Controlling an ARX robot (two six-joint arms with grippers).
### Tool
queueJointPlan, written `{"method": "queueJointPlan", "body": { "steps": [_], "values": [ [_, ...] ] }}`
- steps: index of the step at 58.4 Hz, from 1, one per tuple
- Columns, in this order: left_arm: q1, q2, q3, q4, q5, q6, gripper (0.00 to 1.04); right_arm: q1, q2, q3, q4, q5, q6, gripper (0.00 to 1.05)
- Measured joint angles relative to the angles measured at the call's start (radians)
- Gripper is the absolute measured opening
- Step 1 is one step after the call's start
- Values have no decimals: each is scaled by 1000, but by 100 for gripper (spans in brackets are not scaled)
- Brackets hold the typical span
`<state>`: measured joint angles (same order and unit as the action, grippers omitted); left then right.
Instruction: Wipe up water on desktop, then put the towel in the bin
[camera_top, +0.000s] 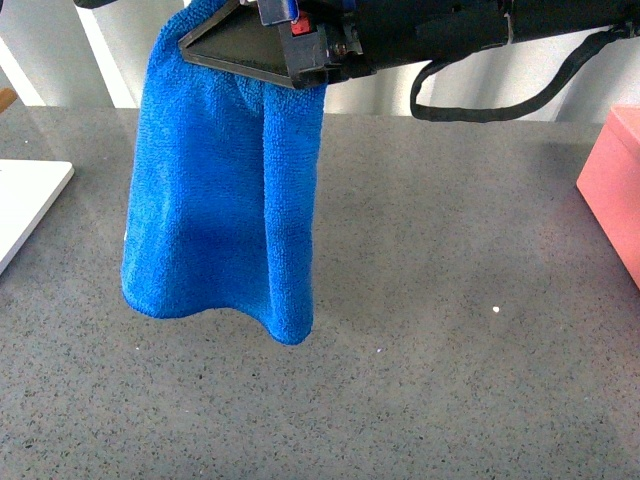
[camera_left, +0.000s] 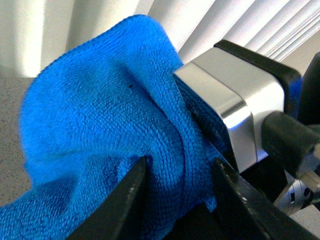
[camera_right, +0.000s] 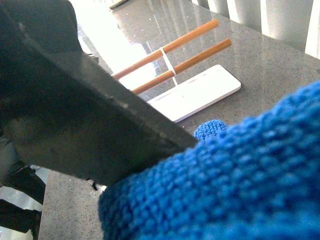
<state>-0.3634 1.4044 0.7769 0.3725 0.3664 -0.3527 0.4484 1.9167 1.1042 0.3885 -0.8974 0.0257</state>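
Note:
The blue towel (camera_top: 220, 200) hangs in folds above the grey speckled desktop (camera_top: 450, 380), its lower edge just over the surface. My right gripper (camera_top: 215, 40) reaches in from the right at the top and is shut on the towel's upper edge. In the left wrist view the towel (camera_left: 100, 125) bunches between the black fingers (camera_left: 131, 200) of my left gripper (camera_left: 180, 195), which is half open, with the right gripper's silver body (camera_left: 235, 110) close alongside. The right wrist view shows one dark finger (camera_right: 75, 125) pressed against the towel (camera_right: 240, 185). The salmon-pink bin (camera_top: 615, 190) stands at the right edge.
A flat white board (camera_top: 25, 205) lies at the left edge of the desktop. The right wrist view shows that white board (camera_right: 200, 92) with two wooden rods (camera_right: 170, 47) beside it. A small white spot (camera_top: 496, 309) marks the desktop right of the towel.

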Motion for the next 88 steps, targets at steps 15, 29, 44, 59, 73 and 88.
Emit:
{"method": "queueJointPlan", "body": {
  "steps": [15,29,44,59,73,88],
  "values": [
    [-59,-29,-160,331,-470,216,48,-4,-2,-3,-4,47,2,8],
    [84,-211,-384,434,-668,322,11,-19,-17,-14,-14,50,0,8],
    [152,-348,-530,433,-564,338,4,-13,-27,-25,-18,54,0,8],
    [245,-560,-663,351,-475,344,3,-31,-55,-54,-27,72,-2,8],
    [344,-705,-715,255,-372,345,3,-44,-71,-61,-38,79,-4,8],
    [361,-807,-755,212,-367,345,3,-51,-79,-75,-39,94,-4,8]
  ]
}}
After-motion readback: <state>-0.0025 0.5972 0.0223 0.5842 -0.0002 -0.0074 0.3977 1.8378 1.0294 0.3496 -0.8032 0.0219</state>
